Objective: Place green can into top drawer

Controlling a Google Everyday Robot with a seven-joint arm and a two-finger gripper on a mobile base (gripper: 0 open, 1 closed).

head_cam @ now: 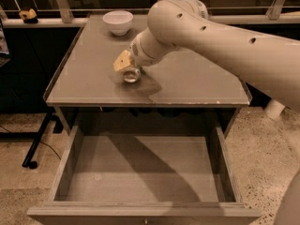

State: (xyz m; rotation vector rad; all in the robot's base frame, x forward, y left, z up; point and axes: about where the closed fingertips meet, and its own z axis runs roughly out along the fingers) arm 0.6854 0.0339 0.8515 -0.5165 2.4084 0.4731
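Note:
The green can (pixel 131 74) is at my closing gripper (pixel 126 67), on the middle of the grey table top (pixel 197 83). It is tipped so its shiny silver end faces the camera, and its dark body is mostly hidden. A tan finger (pixel 122 61) lies against the can on its left, and my arm reaches in from the upper right. The can casts a shadow on the table just below it. The top drawer (pixel 140 172) is pulled open below the table's front edge, with its flat grey bottom bare.
A white bowl (pixel 117 21) stands at the back of the table, left of centre. A small yellow object (pixel 29 15) sits on the ledge at the far left. Speckled floor lies on both sides of the drawer.

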